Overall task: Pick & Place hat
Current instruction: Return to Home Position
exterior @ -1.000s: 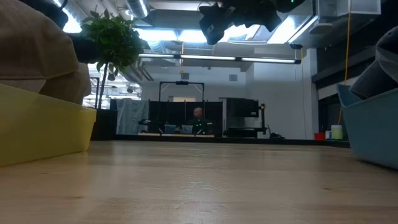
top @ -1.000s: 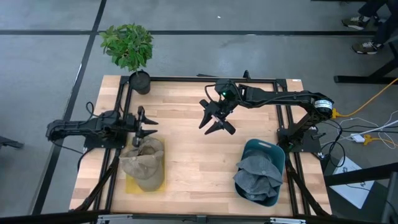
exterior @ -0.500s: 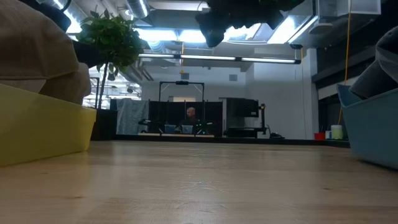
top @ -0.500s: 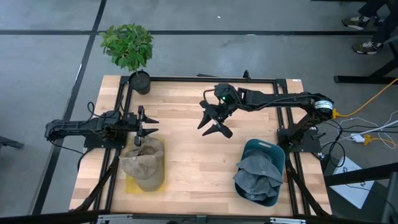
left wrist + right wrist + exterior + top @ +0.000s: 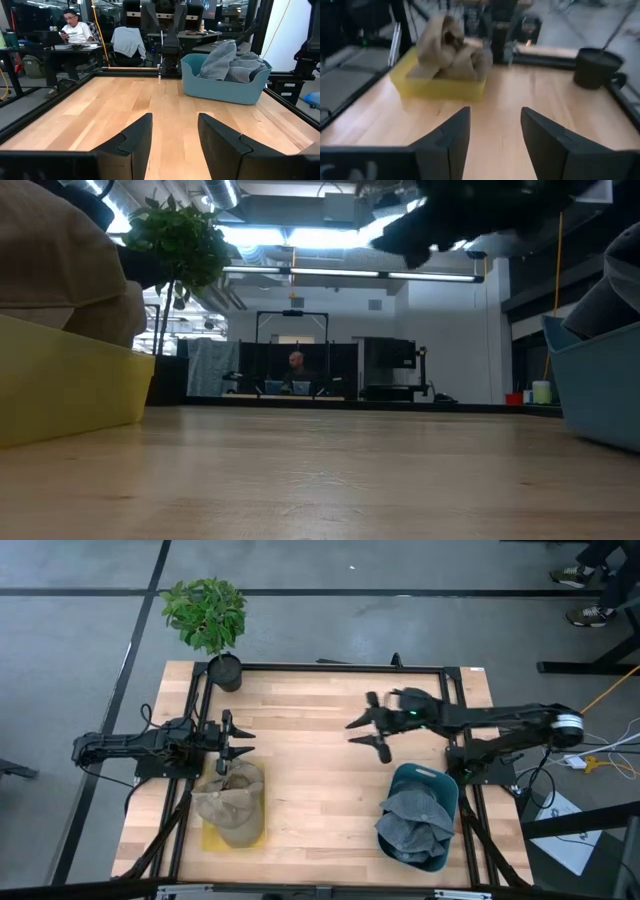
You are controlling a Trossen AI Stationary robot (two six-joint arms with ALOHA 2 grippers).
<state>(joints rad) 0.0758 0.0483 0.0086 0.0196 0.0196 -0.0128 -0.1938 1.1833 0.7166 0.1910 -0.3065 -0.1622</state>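
**Homing hazards: caps binned, both tools empty**

High view. Locate the left tool (image 5: pixel 240 742) just beside the yellow bin (image 5: pixel 215 837), spread open and empty. Locate the right tool (image 5: pixel 368 737) above the bare tabletop (image 5: pixel 310 790), near the blue bin (image 5: pixel 425 778), likewise open and holding nothing. Confirm brown caps (image 5: pixel 230 798) heaped in the yellow bin and the blue cap (image 5: pixel 412 822) in the blue bin. Treat the sorting as done, judging from this layout. Guard against clipping the brown caps with the left tool on any low swing; expect a dragged or tipped cap from such contact.

Low view. Note the brown caps (image 5: pixel 55 270) and blue cap (image 5: pixel 615 280) rising above both rims. Count overhanging fabric as the likeliest snag.

Left wrist view. Check the open fingers (image 5: pixel 132 142) facing the blue bin (image 5: pixel 225 87) across the tabletop, well apart.

Right wrist view. Check the open fingers (image 5: pixel 450 140) facing the yellow bin (image 5: pixel 437 85). Avoid a low pass towards the plant pot (image 5: pixel 597 67) at the tabletop corner.
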